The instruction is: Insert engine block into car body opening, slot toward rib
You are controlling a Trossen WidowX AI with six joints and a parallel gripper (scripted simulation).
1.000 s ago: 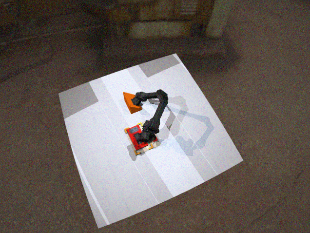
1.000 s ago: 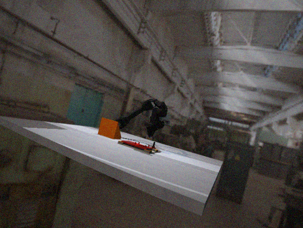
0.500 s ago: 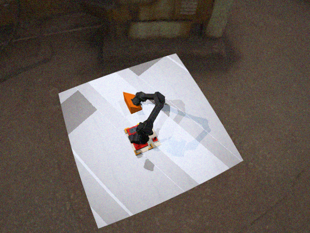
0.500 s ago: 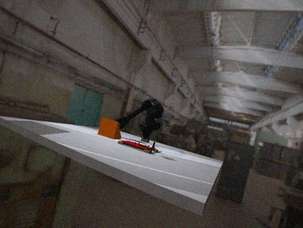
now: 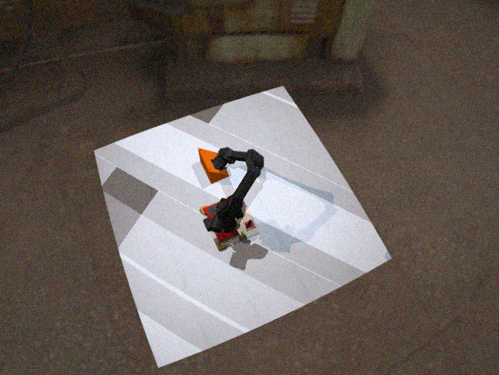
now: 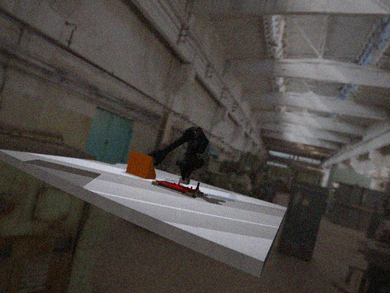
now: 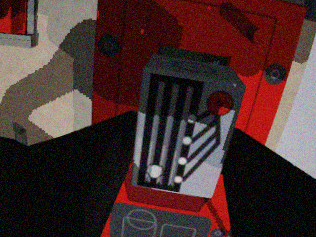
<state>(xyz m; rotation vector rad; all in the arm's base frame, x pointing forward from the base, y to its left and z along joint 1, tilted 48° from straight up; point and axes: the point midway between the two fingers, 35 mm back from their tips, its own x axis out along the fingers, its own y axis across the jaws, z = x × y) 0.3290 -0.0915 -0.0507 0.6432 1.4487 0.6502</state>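
Right now we see our black parallel-jaw tool (image 7: 174, 182) clenched on the grey, box-shaped engine block (image 7: 182, 126), its two dark fingers pressing the block's sides in the wrist view. The block sits between them, directly over the red car body (image 7: 262, 33), which lies flat on the white-and-grey striped surface (image 5: 193, 290). Whether it is fully seated, we cannot tell. Its top face carries dark lengthwise grooves, diagonal pale stripes, small white dots and a red round spot near one corner.
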